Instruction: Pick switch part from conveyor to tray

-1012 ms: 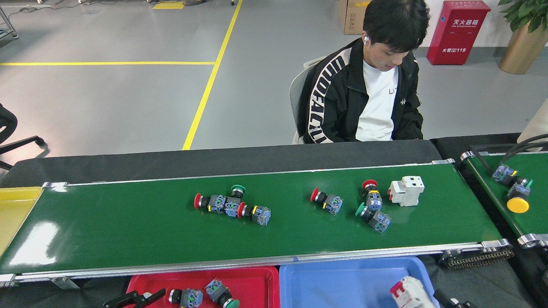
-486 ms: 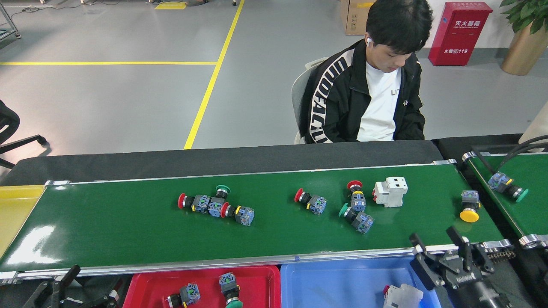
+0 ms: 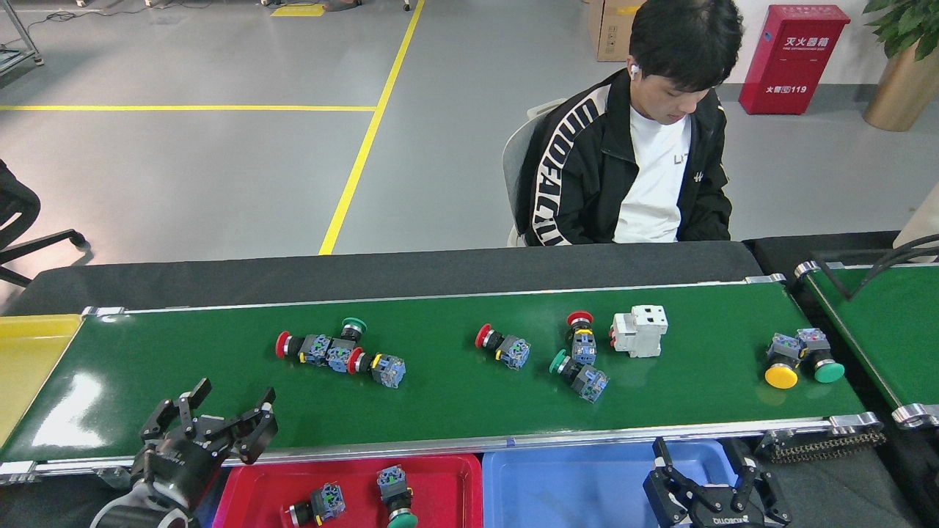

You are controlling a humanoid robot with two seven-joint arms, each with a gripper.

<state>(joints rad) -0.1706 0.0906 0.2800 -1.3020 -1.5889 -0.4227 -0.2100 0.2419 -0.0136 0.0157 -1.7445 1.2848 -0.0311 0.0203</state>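
The left gripper hung spread and empty over the conveyor's near edge. Beyond its fingertips and to the right lay the switch cluster, then single switches farther right. I judged it best to take the cluster's nearest end piece alone. Just right of the fingers, the red tray held two switches. The right gripper stood open over the blue tray.

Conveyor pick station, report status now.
Left gripper open, empty, over the conveyor's near left edge. Right gripper open, empty, above blue tray. Nearest switch cluster untouched on belt. Nothing blocking.
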